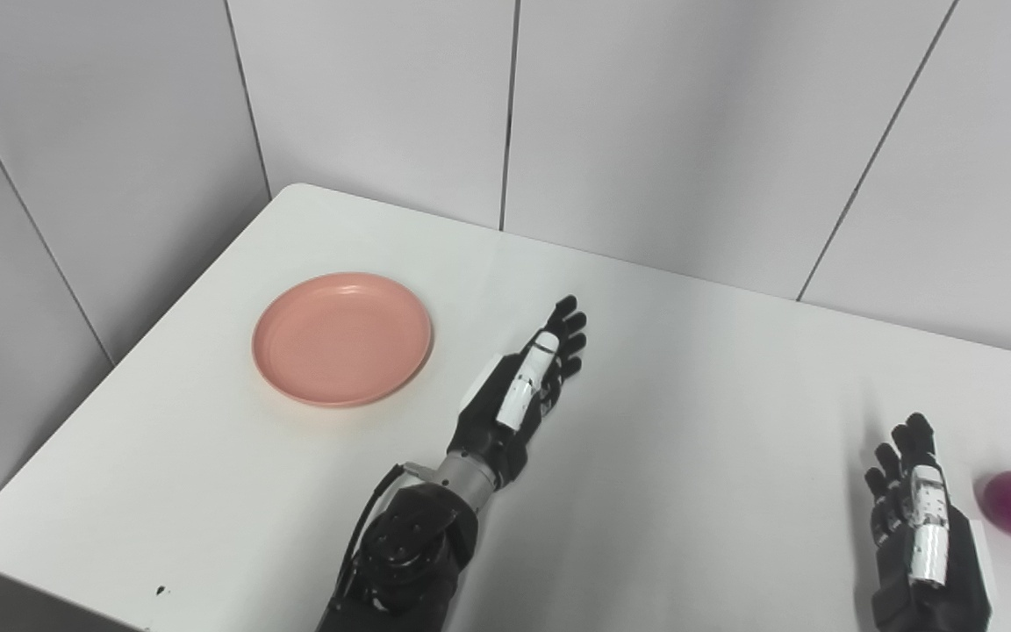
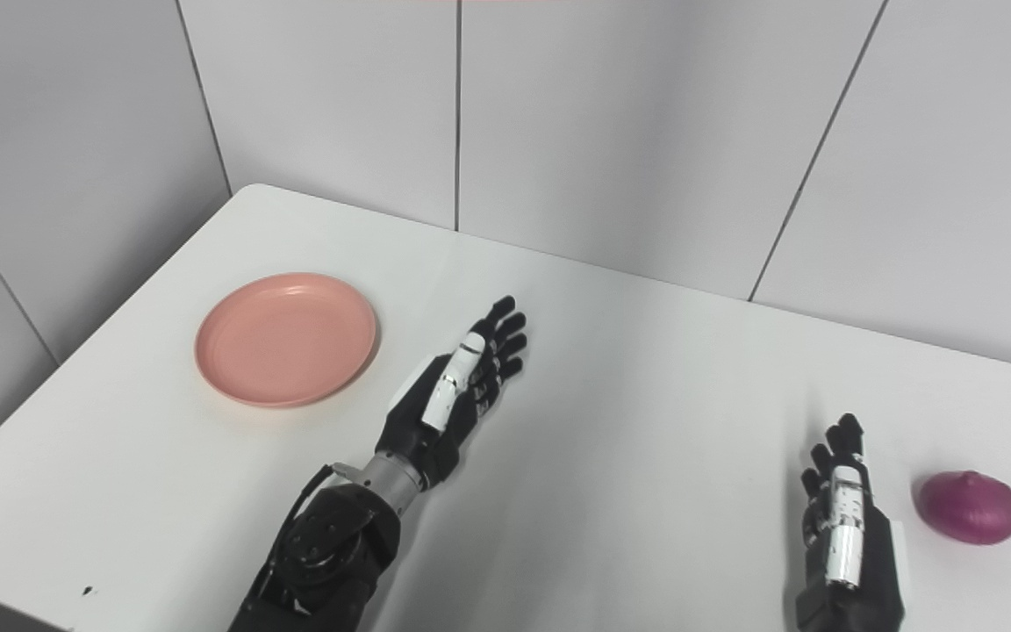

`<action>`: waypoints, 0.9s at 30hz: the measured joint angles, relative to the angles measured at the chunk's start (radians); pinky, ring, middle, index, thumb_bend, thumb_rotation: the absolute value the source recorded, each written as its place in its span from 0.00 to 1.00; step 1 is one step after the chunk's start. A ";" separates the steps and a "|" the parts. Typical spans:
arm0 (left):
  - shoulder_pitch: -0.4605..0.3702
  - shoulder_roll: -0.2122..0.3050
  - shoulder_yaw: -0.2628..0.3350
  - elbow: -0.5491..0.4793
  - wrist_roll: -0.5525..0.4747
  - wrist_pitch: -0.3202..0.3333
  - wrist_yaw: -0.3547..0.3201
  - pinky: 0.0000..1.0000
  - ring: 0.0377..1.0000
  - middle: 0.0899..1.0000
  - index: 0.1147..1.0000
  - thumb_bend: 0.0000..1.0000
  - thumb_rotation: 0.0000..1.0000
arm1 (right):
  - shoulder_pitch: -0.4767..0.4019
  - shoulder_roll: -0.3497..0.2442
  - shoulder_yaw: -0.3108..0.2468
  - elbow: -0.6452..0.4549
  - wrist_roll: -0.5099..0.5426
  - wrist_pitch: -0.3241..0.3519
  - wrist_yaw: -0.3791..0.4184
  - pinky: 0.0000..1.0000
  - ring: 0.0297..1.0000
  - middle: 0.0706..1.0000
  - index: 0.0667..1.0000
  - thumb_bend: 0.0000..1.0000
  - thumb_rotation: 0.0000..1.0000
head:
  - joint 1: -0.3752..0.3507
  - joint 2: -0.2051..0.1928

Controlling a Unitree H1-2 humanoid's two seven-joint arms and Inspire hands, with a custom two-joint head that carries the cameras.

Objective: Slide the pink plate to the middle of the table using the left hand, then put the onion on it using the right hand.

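Bright, even, diffuse overhead light; soft faint shadows on white table (image 1: pixel 690 421); sharp focus, no glare or blur.

The plate (image 1: pixel 341 338) lies on the surface (image 1: pixel 690 369), toward its left side and near the far left corner. Taking the plate as landmark: the left robot hand (image 1: pixel 523 391) sits to the right of it and a little nearer the camera, apart from its rim, fingers spread and holding nothing. Well to the right of the plate and nearer the front edge is the right robot hand (image 2: pixel 843 518), also empty. The onion (image 2: pixel 969 507) lies farthest right of the plate, just beside the right robot hand, apart from it.
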 measured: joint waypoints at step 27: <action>-0.154 0.086 0.183 -0.047 -0.049 -0.002 0.029 1.00 1.00 1.00 1.00 0.47 1.00 | -0.002 -0.003 -0.001 0.006 -0.005 -0.001 0.001 1.00 1.00 1.00 1.00 0.21 1.00 | 0.014 -0.025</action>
